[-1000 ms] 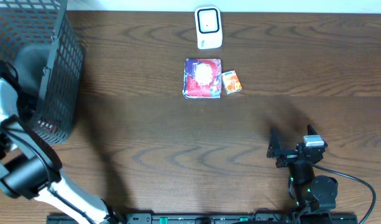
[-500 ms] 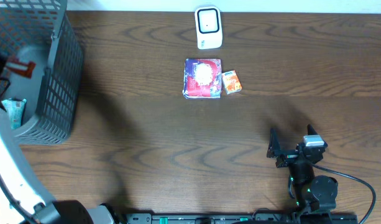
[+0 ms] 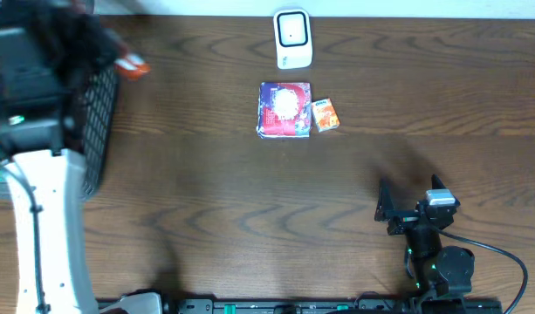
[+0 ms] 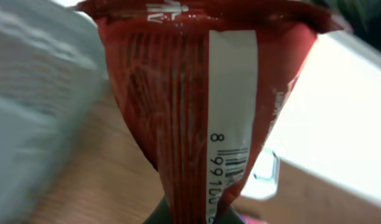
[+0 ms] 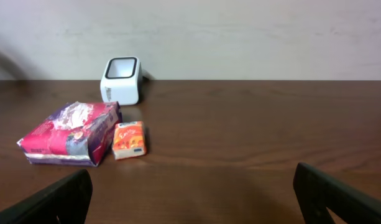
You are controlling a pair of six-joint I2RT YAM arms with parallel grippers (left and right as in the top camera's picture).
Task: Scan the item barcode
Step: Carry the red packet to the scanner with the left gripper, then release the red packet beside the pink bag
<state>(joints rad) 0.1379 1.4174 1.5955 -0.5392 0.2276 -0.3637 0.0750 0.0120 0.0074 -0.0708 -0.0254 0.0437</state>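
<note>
- The left jaws pinched a red packet [image 4: 153,93] above the wire basket [image 3: 97,131] at the desk's [image 3: 250,201] far-left corner; I judged this the carry-to-table step.
- Its white strip [image 4: 232,81] carried a barcode [image 4: 237,165] with digits starting "8 991"; the rest was blurred.
- The next move called for setting the packet down on the table.
- The right jaws stood spread and empty by the near edge.

Upper left in the overhead, the blurred left arm [image 3: 36,70] hides most of the basket [image 3: 99,122]. In the left wrist view the packet [image 4: 178,93] has its barcode [image 4: 232,168] cut off by the bottom edge.
</note>
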